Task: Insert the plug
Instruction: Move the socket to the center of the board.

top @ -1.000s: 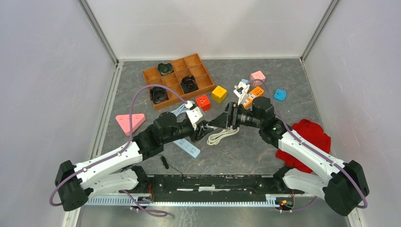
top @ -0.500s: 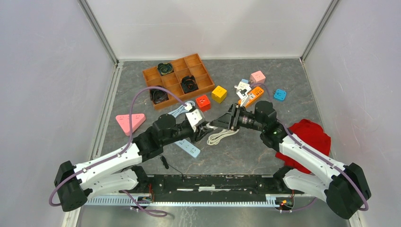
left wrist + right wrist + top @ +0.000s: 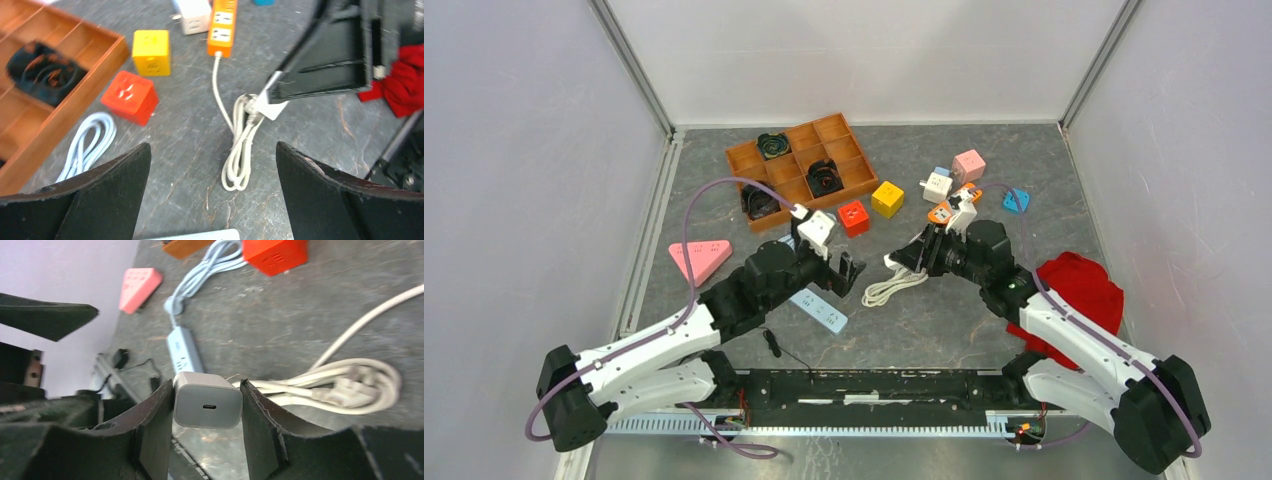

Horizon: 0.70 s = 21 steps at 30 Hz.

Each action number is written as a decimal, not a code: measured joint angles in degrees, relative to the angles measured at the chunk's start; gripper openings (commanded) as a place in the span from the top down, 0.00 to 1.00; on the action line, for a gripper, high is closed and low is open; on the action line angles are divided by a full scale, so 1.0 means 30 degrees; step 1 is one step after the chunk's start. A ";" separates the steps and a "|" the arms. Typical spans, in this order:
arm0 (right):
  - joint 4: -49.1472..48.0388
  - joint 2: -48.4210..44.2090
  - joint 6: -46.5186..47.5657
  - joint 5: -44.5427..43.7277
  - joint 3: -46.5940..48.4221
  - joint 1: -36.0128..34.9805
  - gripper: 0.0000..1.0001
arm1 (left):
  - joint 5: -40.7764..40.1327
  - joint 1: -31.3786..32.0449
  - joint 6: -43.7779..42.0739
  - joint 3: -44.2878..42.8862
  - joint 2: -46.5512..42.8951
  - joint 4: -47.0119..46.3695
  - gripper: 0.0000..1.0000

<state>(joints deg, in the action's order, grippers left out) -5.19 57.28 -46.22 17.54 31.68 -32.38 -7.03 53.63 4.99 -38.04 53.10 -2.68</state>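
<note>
- Grip check: my right gripper [image 3: 206, 386] is pinching the small white square charger plug [image 3: 207, 406] by its two flat sides, with the USB port facing my wrist camera and the prongs hidden on the far side
- The plug is up in the air over the coiled white cable [image 3: 345, 385], not in any socket yet
- My left gripper [image 3: 212, 147] is spread wide and holds nothing, hovering just across from the plug
- My likely target is the pale blue power strip [image 3: 818, 311] lying flat by my left arm; the orange power strip [image 3: 222, 25] farther back is the other candidate
- Doing it well means turning the prongs straight down, squaring them over one outlet, then pressing along their axis without rocking
- My left jaws could pin the strip so it does not skid under the push
</note>
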 measured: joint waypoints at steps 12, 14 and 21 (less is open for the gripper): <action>0.1246 -0.0466 0.6659 -0.1705 0.0372 -0.0175 0.67 | -0.1902 -0.7213 0.7482 0.0503 -0.0495 0.3657 0.03; 0.1129 -0.0364 0.7737 -0.1421 0.0452 -0.0474 0.67 | -0.1559 -0.8225 0.8655 0.0816 -0.0546 0.4124 0.05; 0.1712 0.1632 1.1715 0.0153 0.2739 -0.1698 0.67 | -0.0291 -0.9581 1.1548 0.1727 -0.0423 0.4736 0.13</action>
<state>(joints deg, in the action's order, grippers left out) -0.05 62.17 -11.07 18.00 39.90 -37.47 -7.90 24.88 39.64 -32.86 51.83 11.53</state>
